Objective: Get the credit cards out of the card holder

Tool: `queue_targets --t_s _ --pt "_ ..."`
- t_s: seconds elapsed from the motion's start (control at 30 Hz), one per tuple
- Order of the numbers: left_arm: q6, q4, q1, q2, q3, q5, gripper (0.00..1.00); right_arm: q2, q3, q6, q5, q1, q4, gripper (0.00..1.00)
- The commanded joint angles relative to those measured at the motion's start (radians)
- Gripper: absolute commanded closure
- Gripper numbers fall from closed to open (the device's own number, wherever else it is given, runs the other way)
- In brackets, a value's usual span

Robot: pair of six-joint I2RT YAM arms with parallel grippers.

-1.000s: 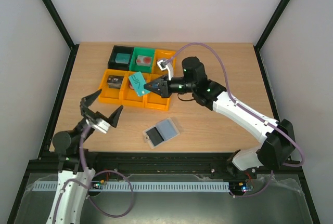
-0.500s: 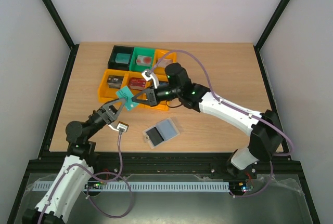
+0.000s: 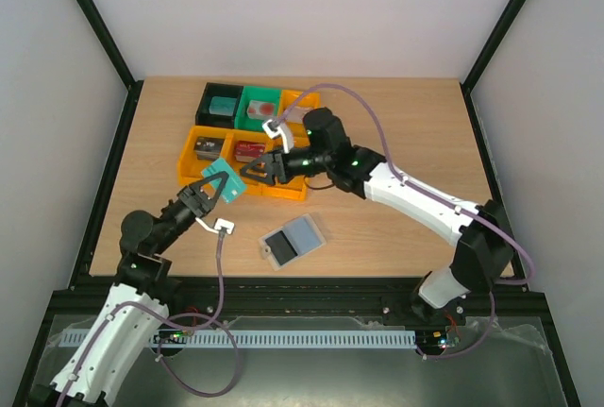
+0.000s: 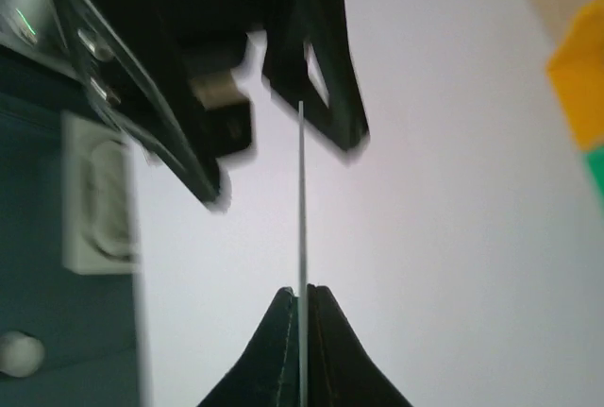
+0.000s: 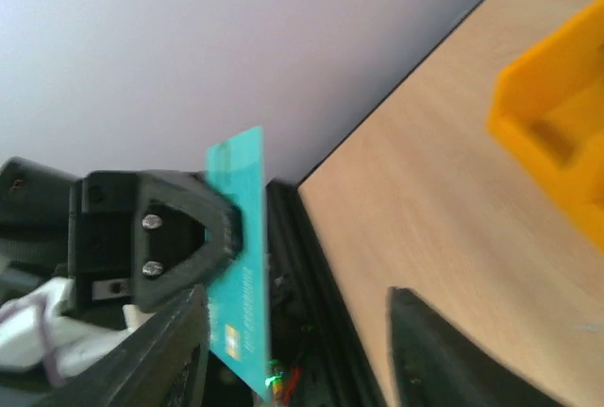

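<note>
A teal credit card [image 3: 227, 178] hangs above the table's left part, with my left gripper [image 3: 215, 188] shut on its lower edge. In the left wrist view the card [image 4: 302, 199] shows edge-on as a thin line pinched between the left gripper's [image 4: 303, 292] tips. My right gripper [image 3: 250, 169] is just right of the card, open, its jaws apart on either side of it. The right wrist view shows the card [image 5: 241, 237] beside the right gripper [image 5: 293, 350]. The card holder [image 3: 294, 240] lies unfolded on the table, grey-blue and dark inside.
Orange, green and black bins [image 3: 247, 135] stand behind the grippers, some holding small items, among them a red one [image 3: 250, 150]. An orange bin's corner [image 5: 557, 124] shows in the right wrist view. Black frame rails run along the table's edges.
The right gripper carried the teal card leftward from over the bins. The left gripper came down to meet it and shut on the card. The right gripper's jaws have opened off it.
</note>
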Motion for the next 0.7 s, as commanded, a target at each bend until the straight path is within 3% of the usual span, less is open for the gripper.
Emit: queue_targets --t_s 0.0,0.07,0.1,0.13,0.33,0.47,0.57,0.67 --pt "-0.214 -0.326 -0.005 0.071 0.175 -0.273 0.98 -0.108 -0.042 0.003 0.163 -0.123 -0.027 0.38" --pt "-0.386 -0.477 -0.004 0.183 0.314 -0.419 0.98 -0.160 -0.090 -0.012 0.229 -0.171 -0.043 0.18" --pt "-0.422 -0.568 0.000 0.247 0.382 -0.472 0.98 -0.185 -0.110 -0.031 0.258 -0.188 -0.061 0.03" --pt "-0.468 -0.660 0.010 0.312 0.460 -0.498 0.98 -0.206 -0.122 -0.052 0.284 -0.205 -0.082 0.01" --pt "-0.567 -1.103 0.036 0.678 0.878 -0.575 0.98 -0.313 -0.193 -0.158 0.344 -0.284 -0.171 0.01" --pt "-0.709 -1.339 0.080 1.014 1.316 -0.568 0.98 -0.372 -0.235 -0.207 0.308 -0.316 -0.181 0.02" --pt "-0.808 -1.383 0.101 1.297 1.639 -0.518 0.98 -0.386 -0.234 -0.240 0.297 -0.319 -0.221 0.01" --pt "-0.816 -1.344 0.121 1.486 1.838 -0.472 0.98 -0.401 -0.244 -0.252 0.308 -0.319 -0.232 0.01"
